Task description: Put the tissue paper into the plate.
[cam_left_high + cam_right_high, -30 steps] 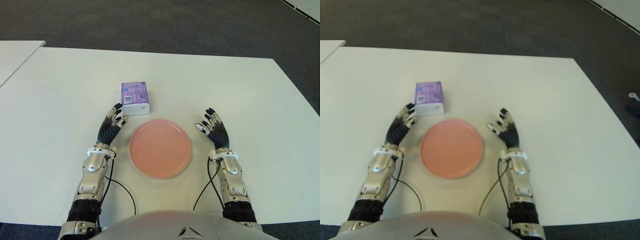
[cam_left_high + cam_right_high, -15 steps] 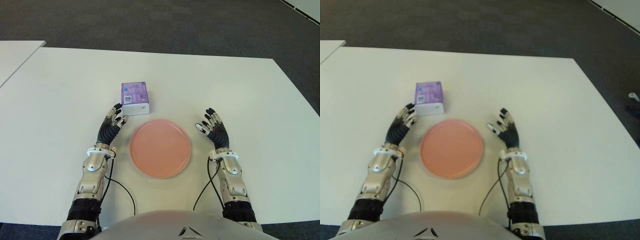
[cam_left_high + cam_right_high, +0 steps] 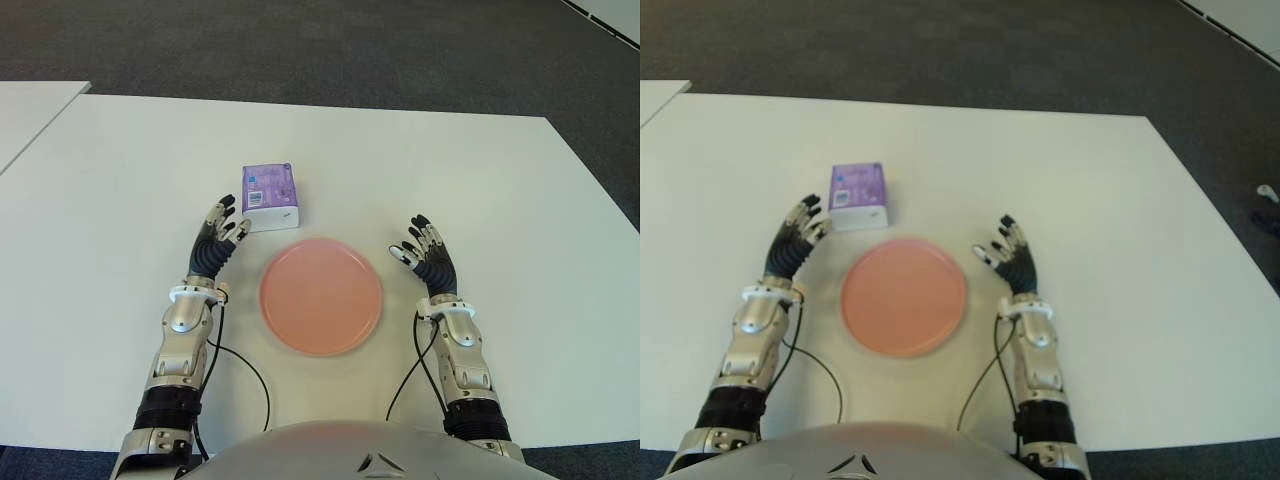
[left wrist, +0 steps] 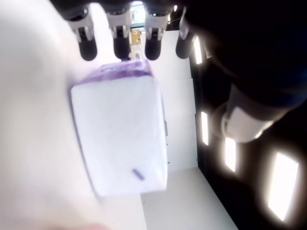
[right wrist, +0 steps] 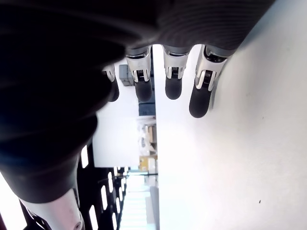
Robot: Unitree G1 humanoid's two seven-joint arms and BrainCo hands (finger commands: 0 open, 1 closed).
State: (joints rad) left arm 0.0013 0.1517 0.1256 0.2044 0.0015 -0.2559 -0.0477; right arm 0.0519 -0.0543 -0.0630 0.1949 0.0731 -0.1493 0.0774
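The purple-and-white rectangular tissue pack (image 3: 269,196) sits on the white surface (image 3: 480,190) above the round pink plate (image 3: 320,295), and with the spread, empty left hand (image 3: 215,238) just beside it, a sideways approach could shove it away; the open right hand (image 3: 427,260) shows right of the plate.

A white table (image 3: 480,190) stands on dark grey carpet (image 3: 300,45), a second white surface (image 3: 25,110) beside it

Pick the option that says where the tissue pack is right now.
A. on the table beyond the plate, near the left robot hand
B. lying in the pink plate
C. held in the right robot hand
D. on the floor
A: the tissue pack lies on the table beyond the empty pink plate, beside the open left robot hand.
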